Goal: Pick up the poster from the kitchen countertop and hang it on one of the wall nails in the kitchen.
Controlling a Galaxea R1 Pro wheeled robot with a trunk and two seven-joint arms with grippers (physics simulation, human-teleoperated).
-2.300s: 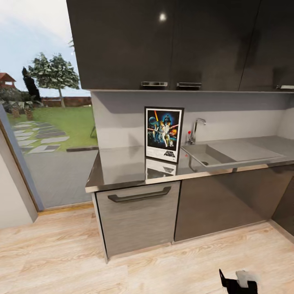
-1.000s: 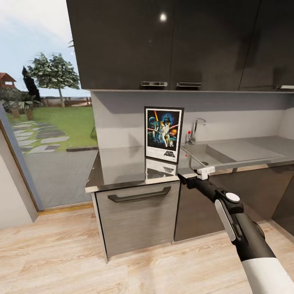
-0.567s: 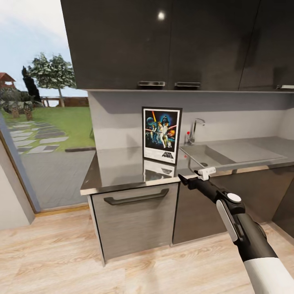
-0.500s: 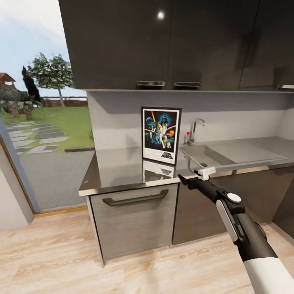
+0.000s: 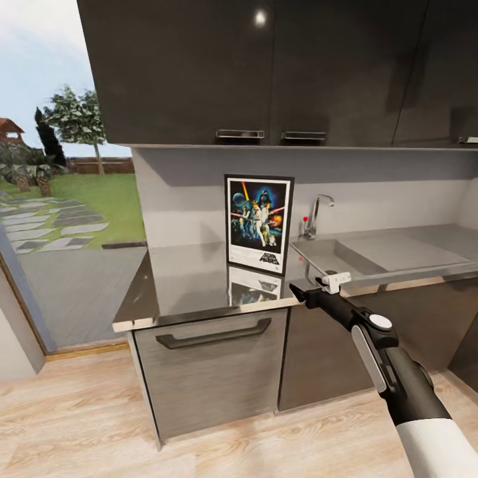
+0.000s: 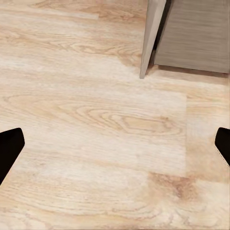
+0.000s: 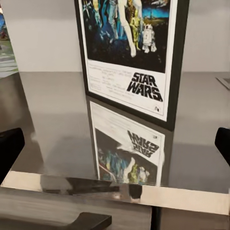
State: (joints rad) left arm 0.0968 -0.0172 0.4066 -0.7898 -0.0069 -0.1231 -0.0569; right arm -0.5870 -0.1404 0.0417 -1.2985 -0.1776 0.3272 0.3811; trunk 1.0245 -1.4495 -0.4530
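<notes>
Through my right wrist camera the poster (image 7: 129,52) ahead of the right gripper (image 7: 115,148) is cropped above, its small print unreadable.

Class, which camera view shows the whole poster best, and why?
The head view: the poster stands upright on the kitchen countertop, complete with frame. The right wrist view gives its lower part and its reflection, closer. The left wrist view looks at wooden floor.

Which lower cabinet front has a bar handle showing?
The left lower cabinet front, below the poster. A dark bar handle runs across its top, under the kitchen countertop. The darker front to its right, under the sink, shows none.
</notes>
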